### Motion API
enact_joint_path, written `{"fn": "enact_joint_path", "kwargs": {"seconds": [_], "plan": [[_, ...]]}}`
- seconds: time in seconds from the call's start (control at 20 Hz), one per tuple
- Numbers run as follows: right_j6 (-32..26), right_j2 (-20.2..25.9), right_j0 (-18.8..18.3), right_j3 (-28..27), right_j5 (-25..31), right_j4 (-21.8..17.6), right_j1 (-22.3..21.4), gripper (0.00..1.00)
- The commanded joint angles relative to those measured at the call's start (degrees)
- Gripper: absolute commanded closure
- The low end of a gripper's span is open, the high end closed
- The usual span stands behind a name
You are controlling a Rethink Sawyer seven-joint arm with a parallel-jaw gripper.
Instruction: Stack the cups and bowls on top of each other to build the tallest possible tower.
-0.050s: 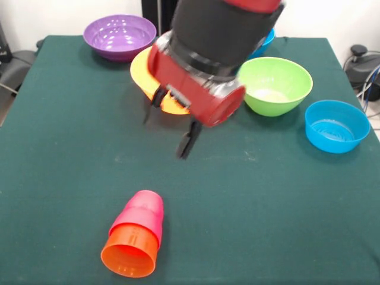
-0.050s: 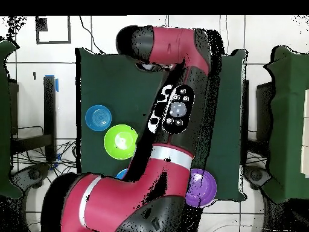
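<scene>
- No brand, label or readable writing shows on any cup, bowl or the arm.
- Nearest in the front view, the orange cup [image 1: 129, 254] lies on its side, mouth toward the camera, close to the near edge of the green table [image 1: 71, 154].
- The red-pink cup [image 1: 142, 212] lies tipped with it, its open end pushed into or over the orange cup's base; which way they nest I cannot tell. This toppled pair is all that shows of the tower.
- Bare cloth spreads wide to both sides of the pair and back toward the bowls.
- The gripper [image 1: 169, 127] hangs over the mid table, empty, its two dark fingers [image 1: 190, 139] spread well apart, touching nothing; the cups lie well apart from it.
- Behind it sits the orange-yellow bowl [image 1: 142, 74], largely covered by the arm.
- The lime green bowl [image 1: 276, 83] [image 2: 121, 142] stands upright right of the arm, with a blue bowl [image 1: 336, 126] [image 2: 98, 117] near the table's right edge.
- Farthest, the purple bowl [image 1: 120, 35] [image 2: 202, 187] stands near the far left corner; a second blue bowl [image 1: 267, 40] peeks from behind the arm.
</scene>
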Motion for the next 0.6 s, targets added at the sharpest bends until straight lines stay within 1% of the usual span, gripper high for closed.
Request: {"fn": "enact_joint_path", "kwargs": {"seconds": [0.05,0.25,0.4,0.45,0.6], "plan": [[16.5,0.3,-2.5,-6.4,2.5,1.4,7.3,0.00],[18.4,-1.2,-4.3,-11.6,3.7,3.2,11.2,0.00],[18.3,-2.1,-5.8,-14.8,4.1,4.8,13.5,0.00],[18.4,-2.5,-6.3,-15.9,5.0,5.5,14.1,0.00],[19.3,-3.4,-6.5,-16.9,6.2,7.2,14.4,0.00]]}}
